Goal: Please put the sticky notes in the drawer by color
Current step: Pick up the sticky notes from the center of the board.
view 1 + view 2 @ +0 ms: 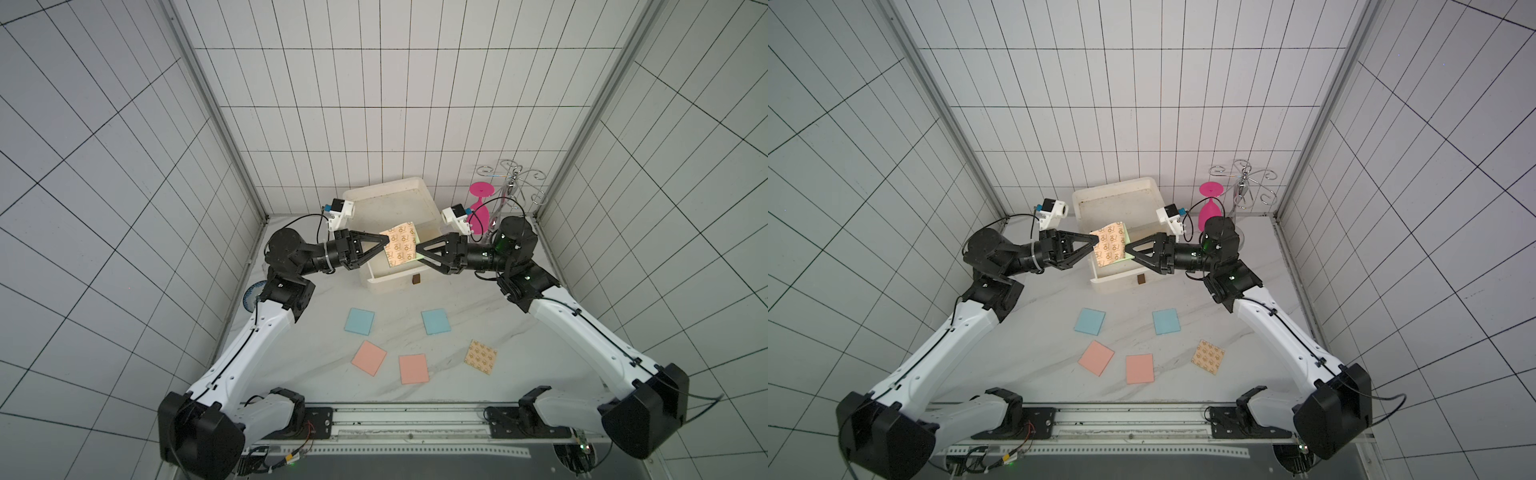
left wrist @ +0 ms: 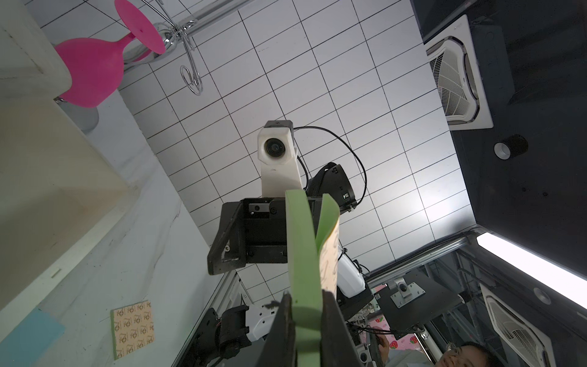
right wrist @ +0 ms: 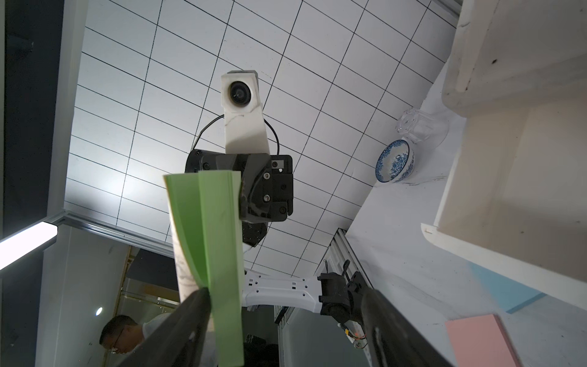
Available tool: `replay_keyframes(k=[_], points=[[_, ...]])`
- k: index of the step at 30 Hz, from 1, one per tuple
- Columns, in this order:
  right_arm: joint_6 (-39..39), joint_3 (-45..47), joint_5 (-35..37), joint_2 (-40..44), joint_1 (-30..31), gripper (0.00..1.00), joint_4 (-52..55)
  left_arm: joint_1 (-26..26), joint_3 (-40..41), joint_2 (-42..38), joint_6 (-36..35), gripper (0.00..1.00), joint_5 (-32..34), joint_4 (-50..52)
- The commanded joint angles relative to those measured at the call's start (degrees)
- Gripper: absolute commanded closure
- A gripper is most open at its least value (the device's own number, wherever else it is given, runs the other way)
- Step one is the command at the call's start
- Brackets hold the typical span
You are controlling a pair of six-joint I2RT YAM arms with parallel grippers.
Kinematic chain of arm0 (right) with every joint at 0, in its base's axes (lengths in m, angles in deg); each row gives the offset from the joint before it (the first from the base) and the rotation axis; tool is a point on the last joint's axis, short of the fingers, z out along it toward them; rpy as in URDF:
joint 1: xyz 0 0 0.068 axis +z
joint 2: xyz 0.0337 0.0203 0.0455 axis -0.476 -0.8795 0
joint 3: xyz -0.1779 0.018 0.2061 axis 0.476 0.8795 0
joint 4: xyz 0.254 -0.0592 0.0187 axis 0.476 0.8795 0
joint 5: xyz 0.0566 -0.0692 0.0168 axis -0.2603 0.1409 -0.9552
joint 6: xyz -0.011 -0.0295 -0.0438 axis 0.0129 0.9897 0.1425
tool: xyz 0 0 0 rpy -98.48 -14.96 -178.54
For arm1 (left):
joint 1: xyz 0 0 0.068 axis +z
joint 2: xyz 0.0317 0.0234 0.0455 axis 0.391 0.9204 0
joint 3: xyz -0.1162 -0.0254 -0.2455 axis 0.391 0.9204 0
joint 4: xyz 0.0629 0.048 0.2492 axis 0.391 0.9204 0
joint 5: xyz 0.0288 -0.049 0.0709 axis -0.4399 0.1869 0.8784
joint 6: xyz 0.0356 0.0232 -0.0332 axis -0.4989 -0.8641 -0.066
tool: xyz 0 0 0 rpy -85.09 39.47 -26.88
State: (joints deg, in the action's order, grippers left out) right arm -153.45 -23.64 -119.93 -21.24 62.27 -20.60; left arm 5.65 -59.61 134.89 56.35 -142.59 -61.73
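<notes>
Two grippers meet over the open drawer (image 1: 390, 283): left gripper (image 1: 386, 240) clamped on one edge of the tan pad (image 1: 401, 246), right gripper (image 1: 417, 250) jaws apart around the opposite edge, one finger (image 3: 181, 324) against it. Reads as tan-pad handover, left to right. Next move is right gripper closing on the pad, then left letting go. Blue pads (image 1: 359, 321) (image 1: 436, 322), pink pads (image 1: 369, 357) (image 1: 413, 368), second tan pad (image 1: 481, 356) lie in front of drawer. Drawer floor under pad hidden; anything already inside, can't tell.

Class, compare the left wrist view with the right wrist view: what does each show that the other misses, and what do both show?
Left wrist only: the pink goblet, the wire rack and a loose tan patterned pad. Right wrist only: the blue-and-white bowl and a salmon pad. Both: the held pad, green underneath, and the open drawer.
</notes>
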Motion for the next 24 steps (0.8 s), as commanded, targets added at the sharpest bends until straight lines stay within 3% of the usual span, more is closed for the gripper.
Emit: replay_keyframes(k=[1, 7, 13, 19, 24], points=[[-1.0, -3.0, -1.6, 2.0, -0.4, 0.20, -3.1, 0.7, 0.1, -0.4, -0.1, 0.99, -0.8, -1.8], [-1.9, -3.0, -1.7, 4.3, -3.1, 0.14, -3.0, 1.2, 0.8, -0.5, -0.1, 0.99, -0.7, -1.6], [-5.3, -3.2, -1.8, 1.9, -1.4, 0.14, -8.4, 0.9, 1.0, -0.2, 0.1, 0.99, -0.3, -1.5], [-5.3, -4.0, -1.0, -1.2, 1.2, 0.19, -10.0, -0.8, 0.7, 0.3, 0.0, 0.99, -0.1, -1.6], [-6.0, -4.3, -1.2, -2.3, 1.8, 0.33, -11.2, -1.0, 0.6, 0.5, -0.5, 0.99, 0.0, -1.4]])
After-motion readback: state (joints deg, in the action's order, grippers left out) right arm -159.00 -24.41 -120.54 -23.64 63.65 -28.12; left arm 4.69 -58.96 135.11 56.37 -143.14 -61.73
